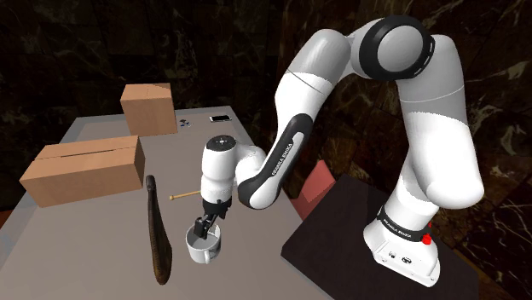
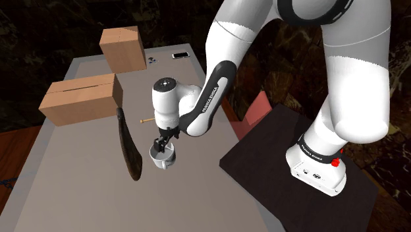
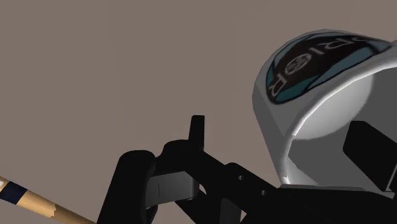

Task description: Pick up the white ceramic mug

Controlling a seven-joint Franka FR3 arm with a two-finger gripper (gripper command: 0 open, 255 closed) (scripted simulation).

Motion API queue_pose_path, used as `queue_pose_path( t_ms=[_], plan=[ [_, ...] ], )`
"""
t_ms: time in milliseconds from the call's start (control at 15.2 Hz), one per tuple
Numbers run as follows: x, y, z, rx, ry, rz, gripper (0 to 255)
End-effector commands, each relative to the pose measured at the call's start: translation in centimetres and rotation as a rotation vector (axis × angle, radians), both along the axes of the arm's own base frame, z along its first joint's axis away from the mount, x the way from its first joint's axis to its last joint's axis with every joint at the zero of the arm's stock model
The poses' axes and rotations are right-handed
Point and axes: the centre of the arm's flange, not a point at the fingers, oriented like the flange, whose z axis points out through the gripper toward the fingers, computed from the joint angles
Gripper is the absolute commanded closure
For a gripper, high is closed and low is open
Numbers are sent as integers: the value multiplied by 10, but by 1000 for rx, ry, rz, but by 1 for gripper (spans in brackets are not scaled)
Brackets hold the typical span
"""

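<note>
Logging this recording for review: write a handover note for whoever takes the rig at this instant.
Gripper: open, lowered onto the mug. One finger is inside the mug and the other is outside, clear of the wall.
Mug: upright, apparently resting on the table, beside a long dark object.
Done: approach, with the fingers straddling the rim.
Left: close on the wall, then lift.
</note>
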Motion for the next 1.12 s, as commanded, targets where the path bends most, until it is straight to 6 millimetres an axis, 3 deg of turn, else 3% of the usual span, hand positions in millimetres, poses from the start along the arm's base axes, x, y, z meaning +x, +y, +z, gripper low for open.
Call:
queue_pose_path(
  t_ms=[0, 66, 132, 726, 1056],
  plan=[
    [0, 0, -9, 0, 0, 0, 0],
    [-1, 0, -9, 0, 0, 0, 0],
    [-1, 0, -9, 0, 0, 0, 255],
    [0, 0, -9, 0, 0, 0, 255],
    [0, 0, 18, 0, 0, 0, 255]
  ],
)
